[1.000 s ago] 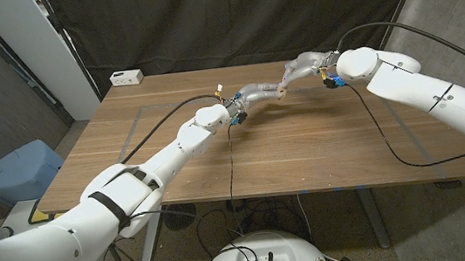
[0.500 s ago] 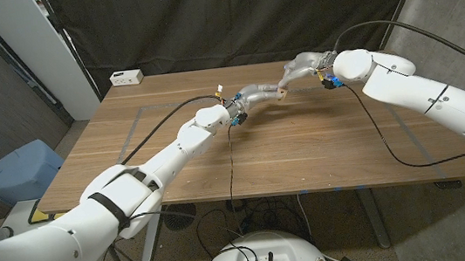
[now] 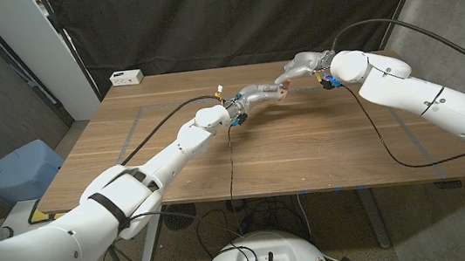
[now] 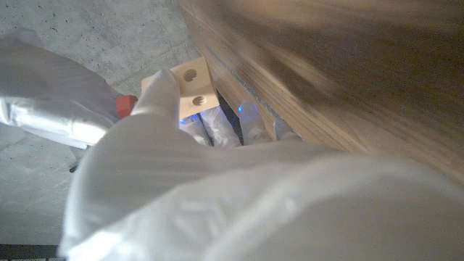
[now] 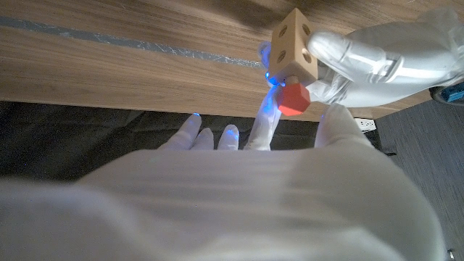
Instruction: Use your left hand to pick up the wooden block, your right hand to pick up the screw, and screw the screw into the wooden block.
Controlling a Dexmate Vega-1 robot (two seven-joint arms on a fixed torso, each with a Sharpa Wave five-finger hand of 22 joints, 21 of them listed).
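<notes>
Wooden block [image 5: 293, 45] is clamped in my left hand [image 3: 256, 94]; right hand [image 3: 299, 65] fingers are open around the red-headed screw [image 5: 293, 98] against it, turning remains.

**A:** what's the bot look like up close?

**B:** glossy white shell arms, fat rounded joints, black band on the left arm [image 3: 118, 205]. black cable draped off each forearm. left hand [image 3: 252, 96] and right hand [image 3: 300, 66] both look pale, silvery, kinda plastic-wrapped.

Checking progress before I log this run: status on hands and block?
Left hand holds the pale wooden block with round holes. Right hand is open around the red-headed screw at the block. Nothing in between.
</notes>
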